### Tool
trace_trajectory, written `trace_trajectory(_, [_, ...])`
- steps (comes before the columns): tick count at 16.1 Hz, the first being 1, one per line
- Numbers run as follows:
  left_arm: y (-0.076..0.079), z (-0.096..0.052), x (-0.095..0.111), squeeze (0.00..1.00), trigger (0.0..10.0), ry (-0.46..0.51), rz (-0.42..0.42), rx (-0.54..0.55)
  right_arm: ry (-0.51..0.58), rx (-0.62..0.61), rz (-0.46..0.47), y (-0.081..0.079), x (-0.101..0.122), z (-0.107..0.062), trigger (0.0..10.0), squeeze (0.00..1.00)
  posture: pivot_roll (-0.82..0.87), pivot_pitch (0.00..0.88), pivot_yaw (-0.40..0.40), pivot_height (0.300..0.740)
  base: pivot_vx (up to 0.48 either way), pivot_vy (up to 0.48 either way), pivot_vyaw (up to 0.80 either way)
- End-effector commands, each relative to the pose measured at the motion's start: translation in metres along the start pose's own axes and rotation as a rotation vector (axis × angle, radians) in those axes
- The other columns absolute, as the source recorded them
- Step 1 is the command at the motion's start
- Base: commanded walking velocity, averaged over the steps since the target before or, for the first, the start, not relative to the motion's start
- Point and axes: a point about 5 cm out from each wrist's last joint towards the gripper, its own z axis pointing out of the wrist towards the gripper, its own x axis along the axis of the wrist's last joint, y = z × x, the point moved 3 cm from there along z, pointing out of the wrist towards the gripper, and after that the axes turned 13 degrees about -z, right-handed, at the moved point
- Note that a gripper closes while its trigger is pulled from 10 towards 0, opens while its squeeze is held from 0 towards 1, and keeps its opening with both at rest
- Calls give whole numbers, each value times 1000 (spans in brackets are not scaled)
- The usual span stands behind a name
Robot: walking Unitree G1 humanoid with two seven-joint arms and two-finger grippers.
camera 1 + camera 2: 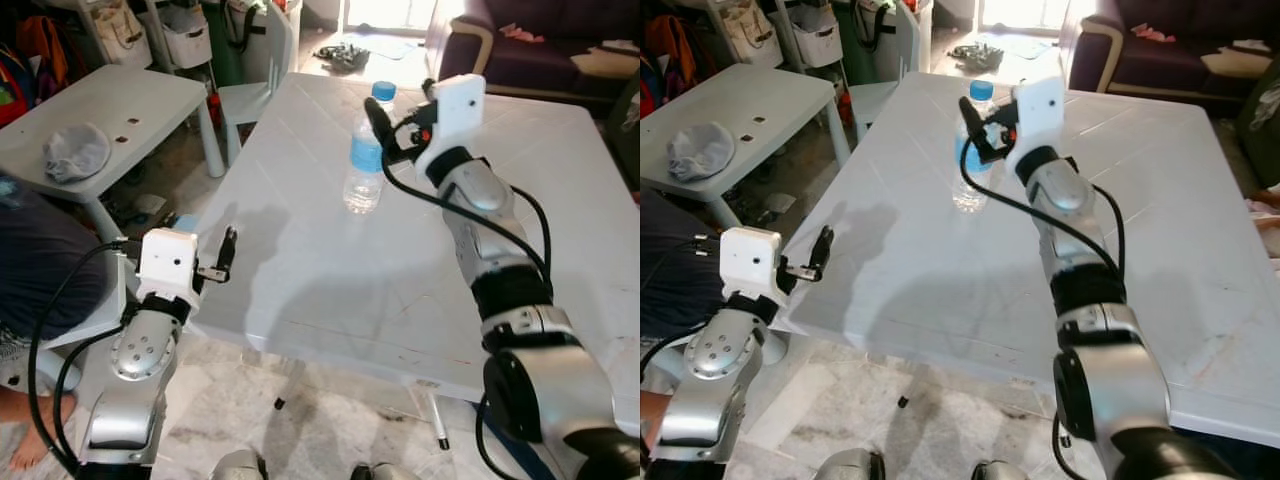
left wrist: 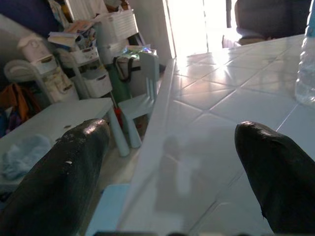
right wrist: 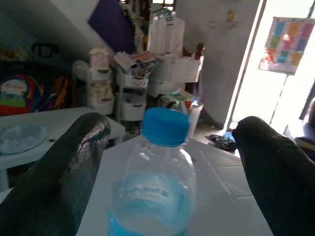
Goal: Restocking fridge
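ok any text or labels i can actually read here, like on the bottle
None can be read.
Water bottle: its blue label carries pale print, too blurred to read; the right gripper stands open around it.
Coloured chart on the wall: squares, no legible writing.

White plastic table (image 1: 330, 280) with a diamond-pattern top, standing on a pale marbled tile floor (image 1: 330, 420). To the robot's left, a low grey-green table (image 1: 130, 100) carrying a crumpled grey cloth (image 1: 75, 150); a small pale blue chair (image 1: 250, 95) between the two tables. White storage bins (image 1: 185, 35) on shelving at the far left. Dark sofa (image 1: 540, 45) at the far right. Strong daylight from a doorway (image 2: 197, 24) beyond the table; a colourful chart (image 3: 290, 44) hangs beside it.
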Motion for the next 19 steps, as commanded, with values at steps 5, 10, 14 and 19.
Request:
trace_trajectory(5, [-5, -5, 3, 0, 10000, -18, 15, -7, -2, 27, -6, 0, 12, 16, 10000, 0, 210, 115, 12, 740, 0, 0, 0])
trace_trajectory(10, [-8, -5, 8, 0, 10000, -32, 39, -27, -23, 66, -3, 0, 19, 28, 0, 0, 228, 125, 34, 740, 0, 0, 0])
trace_trajectory(14, [-8, -5, 9, 0, 10000, -38, 41, -31, -14, 89, -10, 4, 25, 32, 0, 0, 224, 126, 34, 740, 0, 0, 0])
trace_trajectory(19, [-5, -4, 7, 0, 10000, -46, 36, -37, -73, 97, 11, 11, 19, 29, 0, 0, 209, 127, 25, 740, 0, 0, 0])
